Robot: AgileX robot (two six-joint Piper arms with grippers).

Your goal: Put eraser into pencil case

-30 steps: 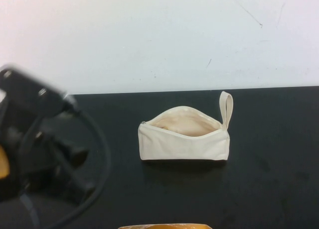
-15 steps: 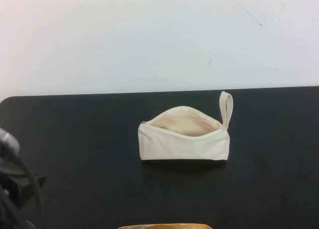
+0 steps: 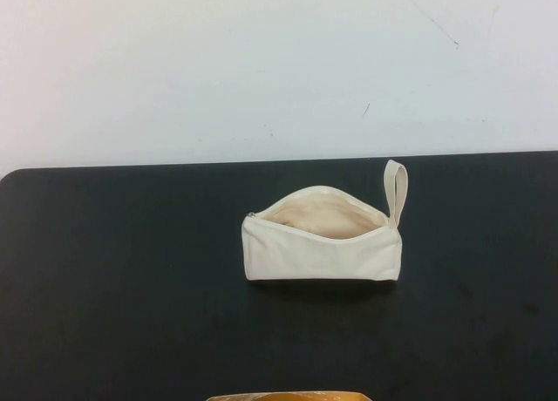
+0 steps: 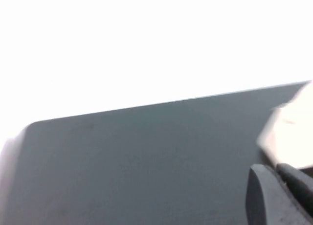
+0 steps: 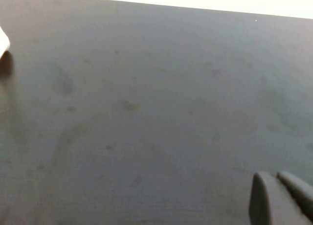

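Observation:
The cream pencil case (image 3: 323, 244) lies at the middle of the black table (image 3: 131, 270), unzipped, its mouth open upward, pale lining showing and loop strap (image 3: 397, 192) at its right end. The eraser shows in no view. Neither gripper shows in the high view. In the left wrist view my left gripper (image 4: 275, 168) has its fingers together, empty, high over the table with the pencil case (image 4: 293, 122) a bright blur beyond it. In the right wrist view my right gripper (image 5: 275, 175) has its fingers together, empty, over bare table.
A white wall (image 3: 279, 61) rises behind the table's far edge. The table's rounded far-left corner (image 3: 13, 176) shows. An orange object (image 3: 288, 396) pokes in at the bottom edge of the high view. A small white patch (image 5: 3, 41) sits at the right wrist view's edge.
My left arm, which stood at the table's left one second ago, has drawn back toward the near left and left the high view. The pencil case has not moved.

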